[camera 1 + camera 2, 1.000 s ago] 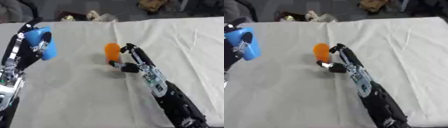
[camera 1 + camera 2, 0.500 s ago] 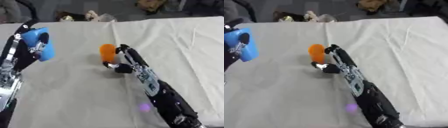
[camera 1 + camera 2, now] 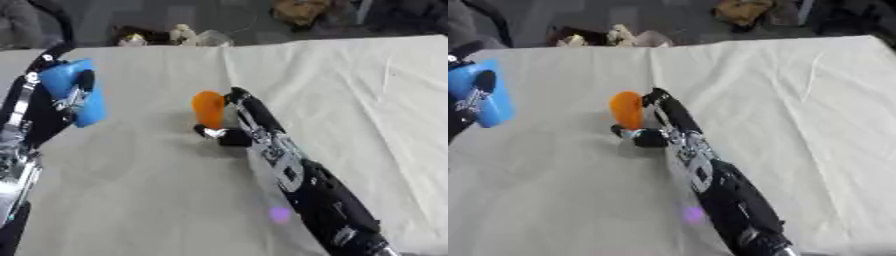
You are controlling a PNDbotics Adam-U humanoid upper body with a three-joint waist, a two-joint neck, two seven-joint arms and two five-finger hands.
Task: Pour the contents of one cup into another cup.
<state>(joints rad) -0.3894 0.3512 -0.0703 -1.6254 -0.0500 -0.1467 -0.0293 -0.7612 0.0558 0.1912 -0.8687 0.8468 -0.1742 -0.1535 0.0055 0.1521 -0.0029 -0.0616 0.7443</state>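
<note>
Near the middle of the cloth-covered surface I have my right hand with its fingers curled round the orange cup, which stands upright. Left of that cup, my left hand grips the blue cup, lifted and tilted.

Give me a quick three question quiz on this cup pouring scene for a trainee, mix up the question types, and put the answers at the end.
1. True or false: the blue cup stands on the white tablecloth.
2. Which robot hand is closed around the orange cup? A) left B) right C) neither
3. Fill in: seen from the head camera, the blue cup is to the ____ of the orange cup.

Key:
1. False. The left robot hand holds it up, tilted, off the cloth.
2. B. The right robot hand has fingers and thumb around it.
3. Left.
</note>
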